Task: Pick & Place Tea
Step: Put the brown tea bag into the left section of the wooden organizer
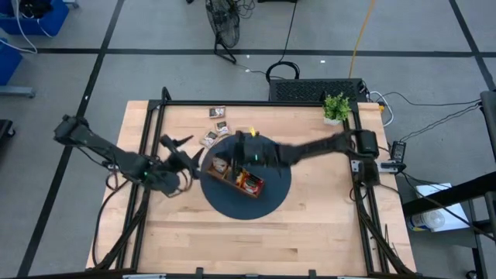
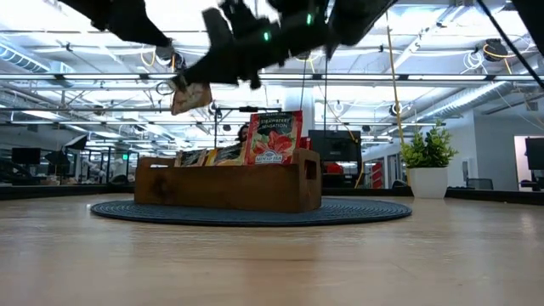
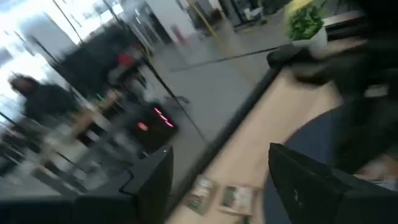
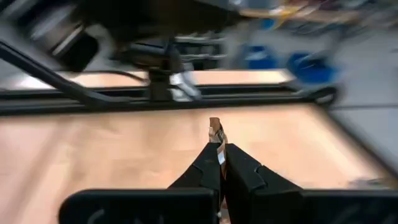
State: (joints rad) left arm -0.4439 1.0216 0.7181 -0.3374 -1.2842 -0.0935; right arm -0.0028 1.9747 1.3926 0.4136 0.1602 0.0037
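Observation:
A wooden tray (image 1: 232,177) stands on a dark round mat (image 1: 248,203) with tea sachets upright in it, among them a red one (image 2: 274,136). Three loose sachets (image 1: 217,112), (image 1: 222,126), (image 1: 209,139) lie flat on the table behind the tray. My right gripper (image 4: 217,146) reaches in from the table's right over the tray's far side (image 1: 239,141), shut on a brownish sachet (image 2: 191,98). My left gripper (image 3: 217,180) hovers open just left of the mat (image 1: 184,151), with nothing between its fingers. My right gripper pinches one tea sachet between its two fingertips; the sachet (image 4: 215,129) shows edge-on and sticks out past them. The fingers come from the table's right, slanting slightly down. The sachet hangs by its upper edge (image 2: 180,85), lifted clear above the tray's left end.
A small potted plant (image 1: 336,107) stands at the table's far right corner. A black frame rail (image 1: 256,103) runs along the far edge. Bare wood lies in front of the mat toward the near edge (image 1: 256,240). A person shows in the room beyond (image 3: 37,99).

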